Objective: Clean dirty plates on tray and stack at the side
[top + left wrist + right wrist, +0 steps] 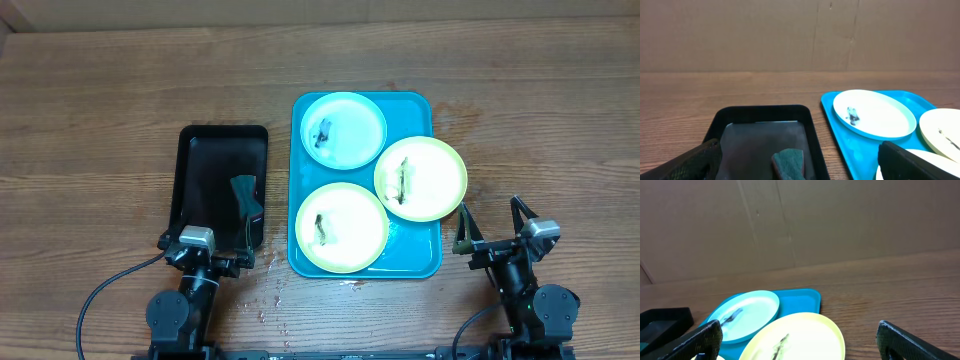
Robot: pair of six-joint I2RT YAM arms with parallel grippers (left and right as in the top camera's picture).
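Note:
Three smeared plates lie on the turquoise tray [415,262]: a mint plate [343,130] at the back, a yellow-green plate [421,178] overhanging the tray's right rim, and a yellow-green plate [342,227] at the front. My left gripper [207,263] is open and empty at the near end of the black tray. My right gripper [490,222] is open and empty, right of the turquoise tray. The left wrist view shows the mint plate [874,113] and tray [840,131]. The right wrist view shows the mint plate [742,315], the right yellow-green plate [800,337] and tray [800,300].
A narrow black tray [207,180] stands left of the turquoise tray, with a dark green sponge [245,193] in its near right part; it shows in the left wrist view [790,163] too. Water drops mark the wood near the front edge [275,300]. A cardboard wall stands behind.

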